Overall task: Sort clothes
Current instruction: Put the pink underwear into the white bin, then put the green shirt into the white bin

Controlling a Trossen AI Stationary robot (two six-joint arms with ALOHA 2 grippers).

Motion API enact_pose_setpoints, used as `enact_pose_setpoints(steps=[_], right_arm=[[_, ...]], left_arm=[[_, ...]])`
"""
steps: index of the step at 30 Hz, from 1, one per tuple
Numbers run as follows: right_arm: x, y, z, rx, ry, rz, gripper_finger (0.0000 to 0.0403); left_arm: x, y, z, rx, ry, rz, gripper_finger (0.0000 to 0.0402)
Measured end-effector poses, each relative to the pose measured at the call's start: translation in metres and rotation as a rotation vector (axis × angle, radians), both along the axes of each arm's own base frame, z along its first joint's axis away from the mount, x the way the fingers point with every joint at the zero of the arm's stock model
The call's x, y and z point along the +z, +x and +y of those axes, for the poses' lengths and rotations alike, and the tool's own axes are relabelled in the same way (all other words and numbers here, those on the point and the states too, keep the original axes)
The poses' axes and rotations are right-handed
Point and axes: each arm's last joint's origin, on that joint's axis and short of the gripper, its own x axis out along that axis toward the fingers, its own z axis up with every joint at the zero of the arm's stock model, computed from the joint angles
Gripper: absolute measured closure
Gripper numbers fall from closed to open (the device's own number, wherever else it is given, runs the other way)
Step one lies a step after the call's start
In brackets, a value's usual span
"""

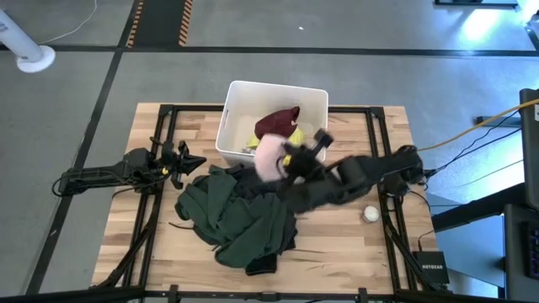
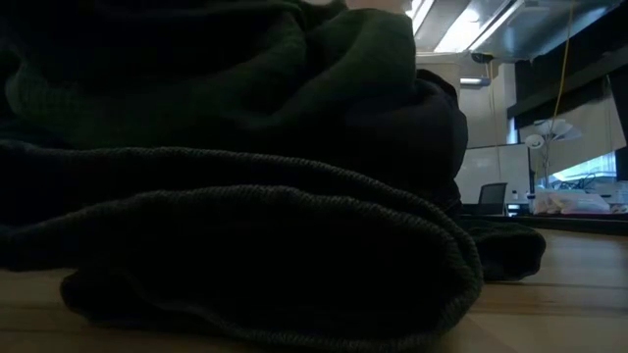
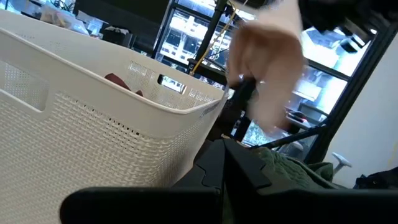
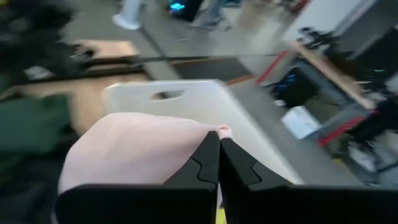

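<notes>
The right gripper (image 4: 219, 138), jaws clamped on a pale pink garment (image 1: 269, 157), carried it toward the white bin (image 1: 238, 94) at the desk's (image 1: 354, 244) twelve o'clock, release inside judged next, while the left gripper (image 1: 192, 161), jaws apparently closed on nothing, waited at nine o'clock.

white bin (image 1: 238, 105), small white ball (image 1: 370, 215), wooden table (image 1: 354, 244)

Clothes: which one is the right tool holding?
The pale pink garment, pinched in the right tool just beside the bin. The maroon one lies in the bin; the dark green one lies on the table.

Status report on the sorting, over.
Right gripper shut on pink garment beside bin. Left gripper shut, idle by green pile. Nothing blocking.
</notes>
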Motion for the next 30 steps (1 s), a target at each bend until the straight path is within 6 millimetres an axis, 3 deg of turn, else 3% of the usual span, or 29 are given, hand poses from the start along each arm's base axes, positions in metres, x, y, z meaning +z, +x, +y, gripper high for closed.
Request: enact_pose_setpoints(steps=[6, 14, 20, 25, 30], right_arm=[[0.017, -0.006, -0.043, -0.110, -0.057, -0.002, 0.0389], [0.016, 0.001, -0.100, -0.246, -0.096, 0.082, 0.0391], [0.007, 0.009, -0.135, -0.218, 0.121, 0.092, 0.0368], [-0.001, 0.014, -0.148, -0.163, 0.291, 0.101, 0.0336], [-0.006, 0.018, -0.144, -0.130, 0.321, 0.125, 0.0279]], left_arm=[[0.000, 0.000, 0.000, -0.009, 0.001, 0.000, 0.0402], [0.000, 0.000, -0.001, -0.033, 0.004, 0.000, 0.0402], [0.000, 0.000, -0.001, -0.036, 0.005, 0.001, 0.0402], [0.000, 0.000, -0.001, -0.036, 0.006, 0.000, 0.0402], [0.000, 0.000, -0.001, -0.036, 0.007, 0.000, 0.0402]])
